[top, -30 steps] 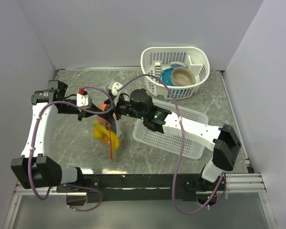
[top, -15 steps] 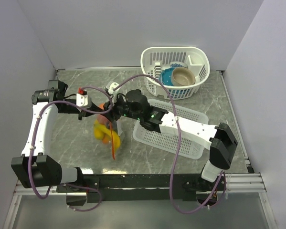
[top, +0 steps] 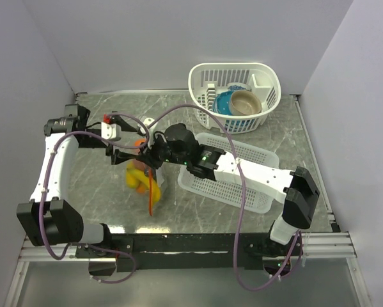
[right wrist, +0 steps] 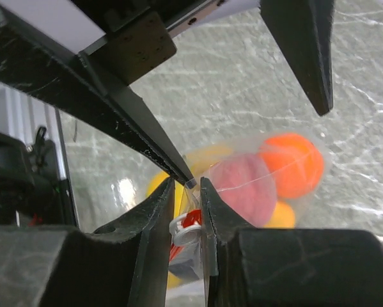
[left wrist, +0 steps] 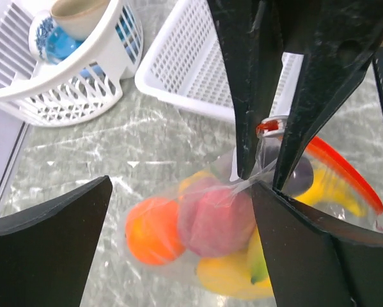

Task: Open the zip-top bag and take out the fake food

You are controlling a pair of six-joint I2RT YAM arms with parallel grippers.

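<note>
The zip-top bag (top: 144, 181) is a clear pouch with a red zipper strip (left wrist: 344, 171) and a white slider (right wrist: 186, 227). It hangs over the table's left middle. Inside it is the fake food: an orange fruit (left wrist: 151, 230), a pinkish-red fruit (left wrist: 217, 220) and yellow banana pieces (left wrist: 233, 276). My right gripper (right wrist: 188, 192) is shut on the bag's top film beside the slider, and the film is pulled to a point there. My left gripper (left wrist: 181, 192) stands wide open astride the bag. One of its fingertips (right wrist: 181, 171) rests close to the pinched corner.
A white round basket (top: 207, 80) at the back right holds a blue bowl (top: 226, 101) and a tan bowl (top: 245, 102). A flat white slatted tray (top: 242, 185) lies under my right forearm. Grey walls close in the left and right sides.
My left gripper has sprung open and let go of the bag. My right gripper has narrowed onto the bag's top by the slider and moved slightly down.
</note>
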